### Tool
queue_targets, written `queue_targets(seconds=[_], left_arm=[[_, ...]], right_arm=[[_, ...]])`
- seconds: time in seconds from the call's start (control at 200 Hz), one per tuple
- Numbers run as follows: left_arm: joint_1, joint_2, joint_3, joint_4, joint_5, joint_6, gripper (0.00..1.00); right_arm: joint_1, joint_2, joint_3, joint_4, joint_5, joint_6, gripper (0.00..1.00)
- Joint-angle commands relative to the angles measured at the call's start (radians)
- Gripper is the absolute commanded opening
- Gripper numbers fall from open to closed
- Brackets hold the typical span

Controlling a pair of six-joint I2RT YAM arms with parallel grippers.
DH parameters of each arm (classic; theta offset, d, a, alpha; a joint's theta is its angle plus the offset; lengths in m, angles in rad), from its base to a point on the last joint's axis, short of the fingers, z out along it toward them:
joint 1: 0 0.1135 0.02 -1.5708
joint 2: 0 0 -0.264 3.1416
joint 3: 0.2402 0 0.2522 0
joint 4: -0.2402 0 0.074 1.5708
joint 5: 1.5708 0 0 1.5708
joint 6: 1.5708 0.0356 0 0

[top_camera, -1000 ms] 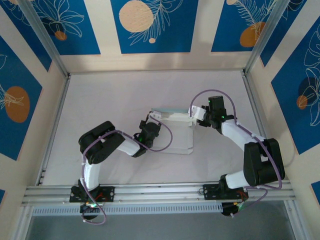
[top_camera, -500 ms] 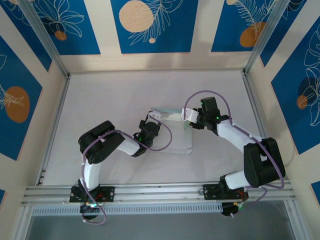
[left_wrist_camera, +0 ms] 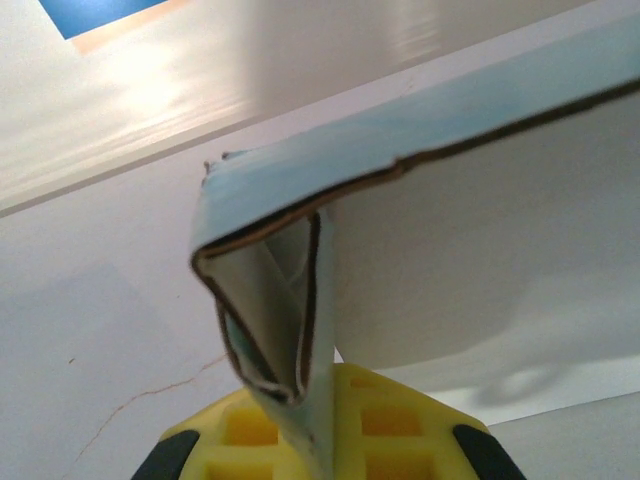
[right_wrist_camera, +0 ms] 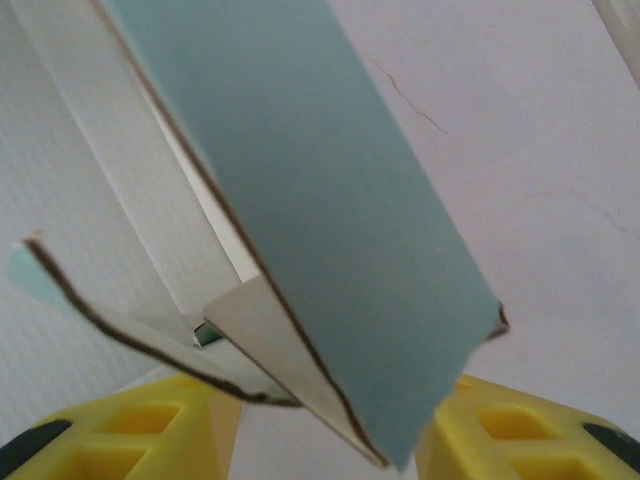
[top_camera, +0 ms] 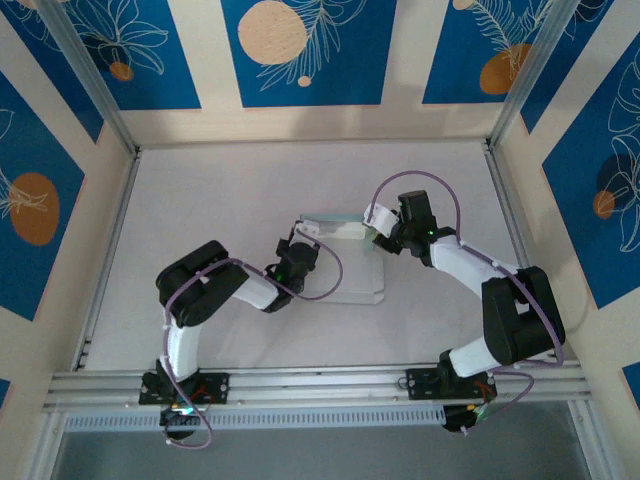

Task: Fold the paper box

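Note:
The paper box (top_camera: 350, 278), pale grey-green card, lies partly folded at the table's middle with its far edge raised. My left gripper (top_camera: 306, 236) holds the far left corner. In the left wrist view its yellow fingers (left_wrist_camera: 400, 425) are shut on a folded flap of the paper box (left_wrist_camera: 480, 230), pinched at the left gripper (left_wrist_camera: 328, 405). My right gripper (top_camera: 371, 231) is at the far right corner. In the right wrist view the blue-green panel of the paper box (right_wrist_camera: 320, 180) and a loose flap hang between the spread fingers (right_wrist_camera: 150, 435) of the right gripper (right_wrist_camera: 325, 425), with table showing beside them.
A white table (top_camera: 220, 190) is fenced by an aluminium frame (top_camera: 110, 240), with patterned blue walls behind. Both arms' bases stand on the rail at the near edge (top_camera: 320, 385). Purple cables loop over both wrists.
My right gripper has swung left onto the box's far right corner and its jaws have spread wider. The left gripper has kept its pinch and barely moved.

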Motion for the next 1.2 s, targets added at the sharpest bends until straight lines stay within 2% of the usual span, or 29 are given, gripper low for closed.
queue_targets(seconds=[0.0,0.275,0.56,0.73,0.76,0.785,0.94,1.196], left_arm=[[0.001,0.006,-0.029,-0.063,0.051,-0.010,0.00],[0.001,0.004,-0.033,-0.059,0.054,-0.014,0.00],[0.001,0.003,-0.040,-0.053,0.061,-0.016,0.00],[0.002,0.004,-0.040,-0.050,0.064,-0.015,0.00],[0.001,0.004,-0.039,-0.050,0.064,-0.014,0.00],[0.000,0.005,-0.038,-0.050,0.065,-0.014,0.00],[0.001,0.006,-0.038,-0.050,0.065,-0.013,0.00],[0.003,0.007,-0.035,-0.059,0.041,-0.022,0.00]], right_arm=[[0.022,0.005,-0.008,0.083,-0.015,0.189,0.49],[0.050,-0.042,-0.102,0.164,-0.111,0.237,0.53],[0.041,-0.040,-0.097,0.156,-0.148,0.237,0.57],[0.033,-0.048,-0.100,0.154,-0.183,0.250,0.67],[0.032,-0.050,-0.103,0.157,-0.195,0.253,0.75],[0.031,-0.052,-0.106,0.157,-0.202,0.254,0.76],[0.023,-0.068,-0.119,0.151,-0.282,0.265,0.76],[0.006,-0.089,-0.114,0.074,-0.379,0.242,0.68]])
